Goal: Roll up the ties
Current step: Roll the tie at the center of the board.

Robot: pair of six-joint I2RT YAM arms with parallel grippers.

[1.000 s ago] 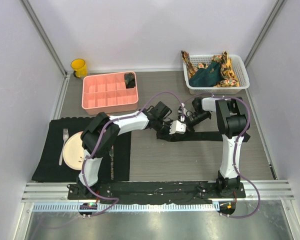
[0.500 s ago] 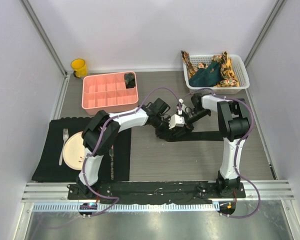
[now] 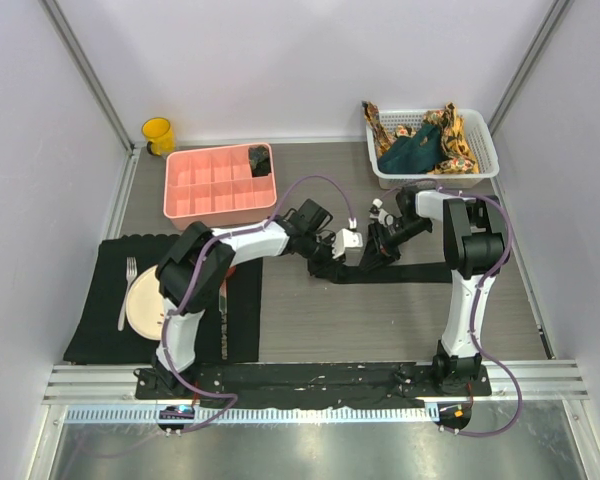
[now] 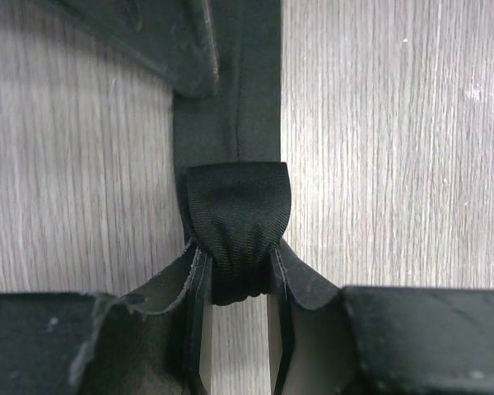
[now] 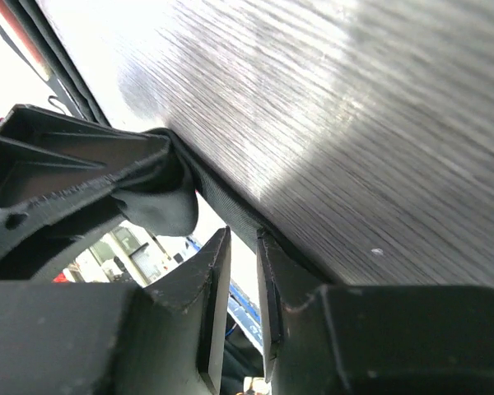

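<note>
While the left gripper (image 4: 237, 262) clamps the rolled end of the black tie (image 4: 239, 202) near the table's centre, we judge the roll barely begun: only a small coil sits between its pads, jaws closed snugly on it. From that coil the flat band runs toward 12 o'clock in the left wrist view and toward 3 o'clock across the table (image 3: 310, 320) in the overhead view, lying straight and unwound.

Just beside the coil, on its 3 o'clock side, the right gripper (image 5: 241, 239) stands with jaws a slit apart and tips at the band's edge. We cannot tell whether they nip the fabric or merely rest by it.

To do this step well, we reckon each fresh turn should land square on the one beneath, edges flush, so the coil does not cone sideways. The right arm's part looks to be keeping the band flat and lightly taut ahead of the roll. Too hard a squeeze could flatten the coil; too slack, and the weave may spring open.

Well apart at 1 o'clock, the teal tie (image 3: 410, 152) and patterned ties (image 3: 464, 140) lie in the white basket (image 3: 435, 178).
</note>
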